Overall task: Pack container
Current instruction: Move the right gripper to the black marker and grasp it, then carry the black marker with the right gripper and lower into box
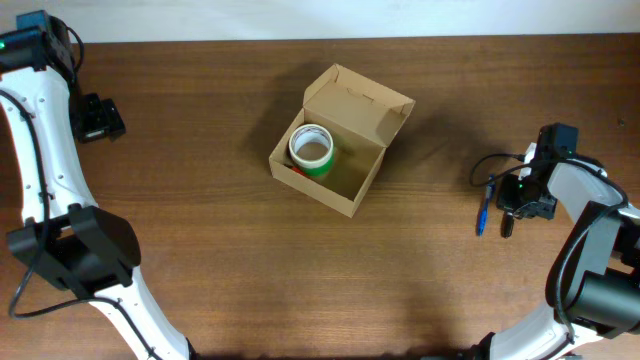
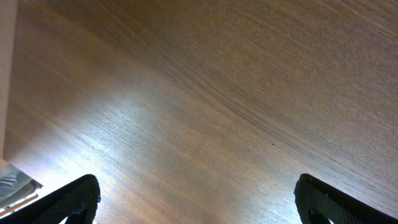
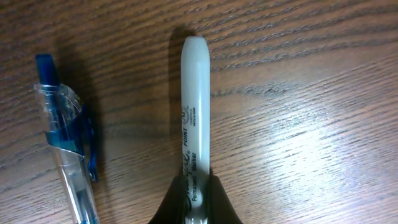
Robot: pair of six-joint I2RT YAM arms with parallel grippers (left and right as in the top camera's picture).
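**Item 1: container** (image 1: 362, 102). Tan cardboard box, centre of the overhead view, slightly above middle. It sits skewed to the table (image 1: 200, 260) edges, lid flap raised at its upper right side.
- Contents: one tape roll (image 1: 311, 149) with a green rim and a thin red object beside it, lying flat in the left part. The right part of the floor is bare.
- Handling, judged: light, thin card. Firm along the folds, but the walls likely give if squeezed. The flap hinges freely and makes a poor handle. Best taken by a side wall near a corner, or steadied from outside.

**Item 2: marker** (image 3: 196, 106). Grey permanent marker, centre of the right wrist view, lying on the wood.
- Handling, judged: light, rigid, smooth and round. Pinched near one end, it may pivot when lifted.

**Item 3: pen** (image 3: 65, 143). Clear barrel, blue clip, just beside the marker at left, apart from it.

**Right gripper** (image 3: 198, 202). At the right of the overhead view, well apart from the container. Fingers are closed onto the marker's lower barrel.

**Left gripper** (image 2: 196, 193). Spread wide over bare wood, nothing between the fingers.
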